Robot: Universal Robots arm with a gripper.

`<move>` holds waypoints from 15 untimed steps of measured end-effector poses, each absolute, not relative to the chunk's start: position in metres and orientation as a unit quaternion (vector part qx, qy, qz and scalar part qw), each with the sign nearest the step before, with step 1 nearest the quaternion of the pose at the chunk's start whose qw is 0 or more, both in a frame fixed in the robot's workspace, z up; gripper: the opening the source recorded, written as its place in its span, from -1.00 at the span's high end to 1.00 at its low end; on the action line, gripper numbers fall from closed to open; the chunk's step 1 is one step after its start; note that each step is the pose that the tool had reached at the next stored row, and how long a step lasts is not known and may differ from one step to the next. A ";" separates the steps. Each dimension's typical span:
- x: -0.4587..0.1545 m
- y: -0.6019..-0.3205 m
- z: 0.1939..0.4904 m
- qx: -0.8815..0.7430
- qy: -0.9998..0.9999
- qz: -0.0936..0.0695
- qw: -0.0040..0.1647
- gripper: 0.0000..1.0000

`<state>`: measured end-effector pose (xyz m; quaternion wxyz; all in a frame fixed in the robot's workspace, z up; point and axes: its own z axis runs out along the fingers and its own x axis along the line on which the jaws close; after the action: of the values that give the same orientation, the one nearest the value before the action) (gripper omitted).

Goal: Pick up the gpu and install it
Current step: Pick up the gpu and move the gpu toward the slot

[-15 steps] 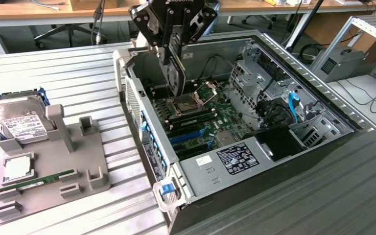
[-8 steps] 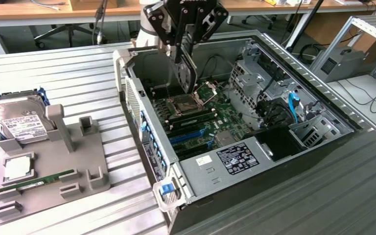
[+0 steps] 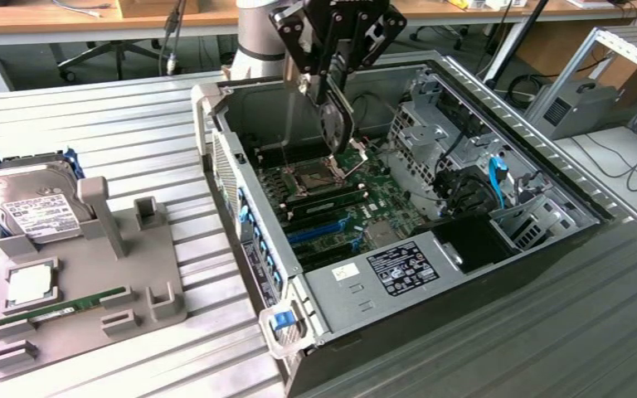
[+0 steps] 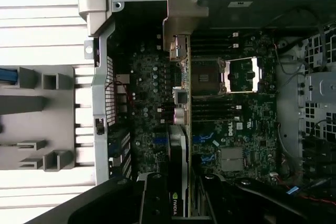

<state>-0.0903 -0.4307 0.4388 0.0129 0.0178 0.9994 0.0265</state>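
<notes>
Pickup done: claw clamped on the gpu, card hanging edge-down inside the open computer case on the table, over the motherboard, apparently not yet seated; install left.

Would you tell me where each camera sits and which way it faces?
Exterior view: off the arm, raised, looking down on the open grey metal computer case; the black end effector and pale arm show.
Wrist view: on the wrist, facing into the case along the end effector.
Shared: the thin dark gpu card gripped by the end effector, and the green motherboard.
</notes>
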 end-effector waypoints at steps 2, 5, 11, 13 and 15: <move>-0.085 -0.431 0.439 0.018 0.999 0.026 0.013 0.46; -0.075 -0.431 0.439 0.018 0.999 0.027 0.013 0.46; -0.058 -0.431 0.439 0.018 0.999 0.027 0.013 0.46; -0.052 -0.431 0.439 0.018 0.999 0.027 0.013 0.46; -0.046 -0.431 0.439 0.018 0.999 0.027 0.013 0.46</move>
<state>-0.0457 -0.4307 0.4388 0.0129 0.0178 0.9994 0.0266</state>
